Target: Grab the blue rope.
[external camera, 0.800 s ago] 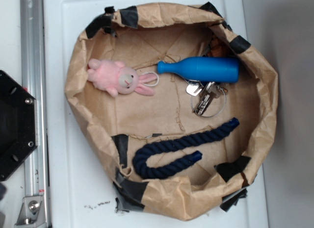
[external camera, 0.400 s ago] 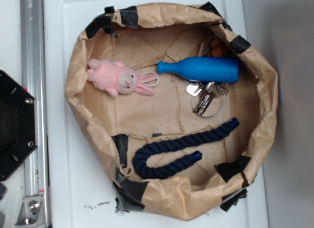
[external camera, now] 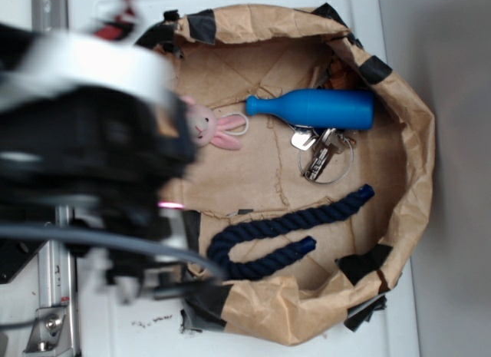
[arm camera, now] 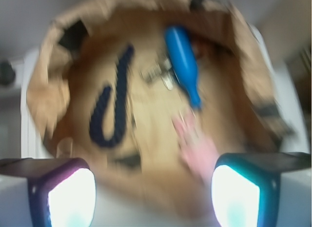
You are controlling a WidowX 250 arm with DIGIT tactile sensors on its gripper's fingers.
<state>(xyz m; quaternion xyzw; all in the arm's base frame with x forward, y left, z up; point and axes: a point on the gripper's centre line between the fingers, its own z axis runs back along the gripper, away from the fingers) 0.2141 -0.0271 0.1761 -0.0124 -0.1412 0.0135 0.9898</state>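
blue rope (external camera: 285,233): matt twisted fibre; bottle toy (external camera: 314,108): smooth plastic; bunny (external camera: 217,127): fuzzy plush; bag (external camera: 268,311): creased brown paper; keys (external camera: 318,153): shiny metal

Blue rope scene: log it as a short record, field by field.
target: dark navy twisted rope, bent in a U, lying untouched on the paper
container: crumpled brown paper bowl patched with black tape
other items: bright blue plastic bottle-shaped toy; pink plush bunny, partly hidden by the arm; metal keys
gripper: open, holding nothing, above the bowl
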